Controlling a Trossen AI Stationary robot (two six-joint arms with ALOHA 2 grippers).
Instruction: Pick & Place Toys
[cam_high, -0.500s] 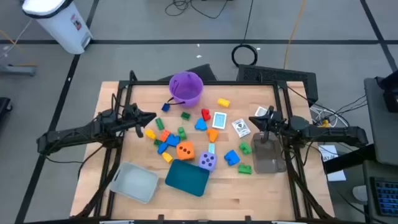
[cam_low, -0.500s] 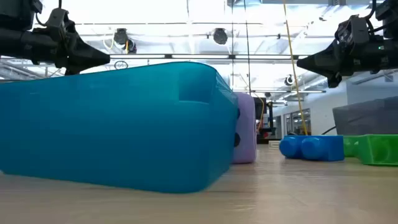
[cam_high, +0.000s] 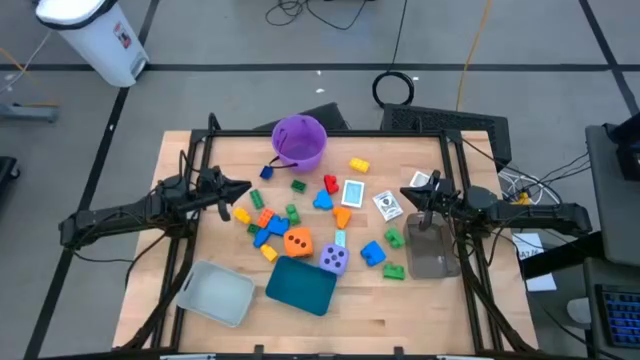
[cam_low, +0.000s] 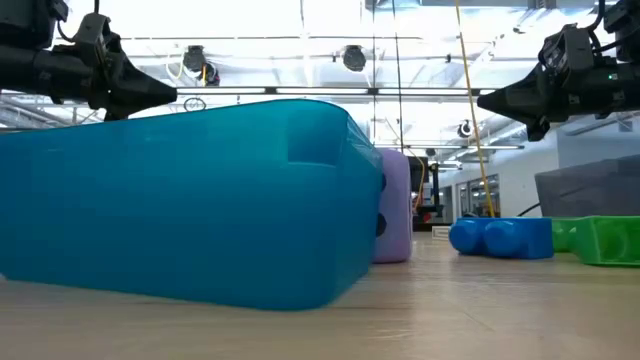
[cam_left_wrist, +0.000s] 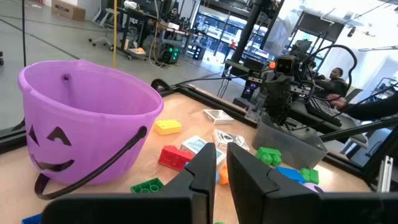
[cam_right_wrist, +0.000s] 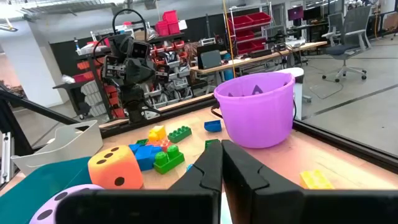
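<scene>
Nothing has changed: both claws, left claw (cam_high: 243, 187) slightly open and right claw (cam_high: 407, 193) closed, still hang empty above the counter (cam_high: 400, 310); toys (cam_high: 297, 241) untouched.

1. In the low view, the big teal plastic tray (cam_low: 190, 200) fills about a third of the picture and hides nearly all toys behind it; its body is cut at the 9 o'clock edge.
2. The purple dotted die (cam_low: 393, 220) shows only a narrow strip beside the tray.
3. The green plastic brick (cam_low: 610, 240) is cut by the 3 o'clock edge.
4. In the right wrist view, the purple die is only a corner at 7 o'clock, cut by the edge.
5. From above, the print on the small white-and-blue cards (cam_high: 353, 193) is too small to read.
6. In the left wrist view, a person (cam_left_wrist: 336, 76) far behind is mostly hidden by equipment.
</scene>
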